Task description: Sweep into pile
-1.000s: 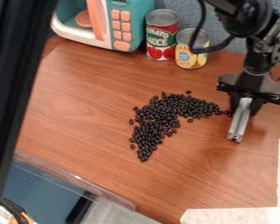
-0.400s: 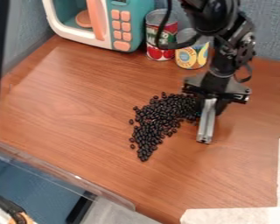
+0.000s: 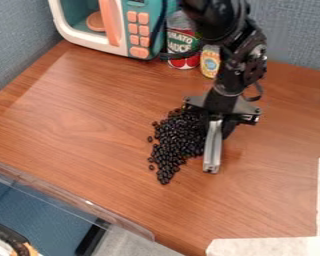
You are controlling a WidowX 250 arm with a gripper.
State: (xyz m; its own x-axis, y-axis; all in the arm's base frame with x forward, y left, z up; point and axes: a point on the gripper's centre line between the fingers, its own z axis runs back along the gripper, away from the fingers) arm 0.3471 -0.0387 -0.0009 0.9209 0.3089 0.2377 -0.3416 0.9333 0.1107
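A silver bar [image 3: 213, 147] is clamped in the tool [image 3: 217, 125], and its side is set against the right of the black beans [image 3: 173, 145], which are heaped mid-frame on the surface [image 3: 82, 120]. If it is pushed too fast, loose beans at the heap's left may be scattered wider; if it is tilted or raised, beans could be missed underneath. By too long a stroke, the heap might be flattened.

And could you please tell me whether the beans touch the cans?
No, a stretch of table separates the beans from the cans.
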